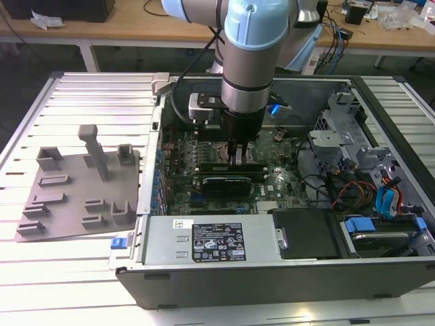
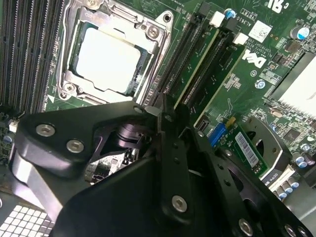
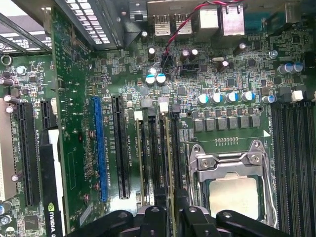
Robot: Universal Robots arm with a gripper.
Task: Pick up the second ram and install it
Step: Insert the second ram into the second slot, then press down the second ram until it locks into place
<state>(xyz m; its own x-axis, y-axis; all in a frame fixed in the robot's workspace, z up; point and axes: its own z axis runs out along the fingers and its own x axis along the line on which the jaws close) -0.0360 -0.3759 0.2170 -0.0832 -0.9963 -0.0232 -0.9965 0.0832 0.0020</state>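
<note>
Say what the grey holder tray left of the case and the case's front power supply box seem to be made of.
Holder tray: matte grey, with blocky moulded or printed posts and pockets and no shine, so probably plastic. Power supply box: pale bare sheet metal, going by its flat folded panel, dull metallic sheen and stuck-on label; likely steel or aluminium, though which is open.

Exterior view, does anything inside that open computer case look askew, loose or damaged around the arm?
Nothing stands out. The gripper sits low over the green motherboard beside the silver processor socket, above the long black memory slots. The grey moulded parts tray lies flat on the slatted table.
</note>
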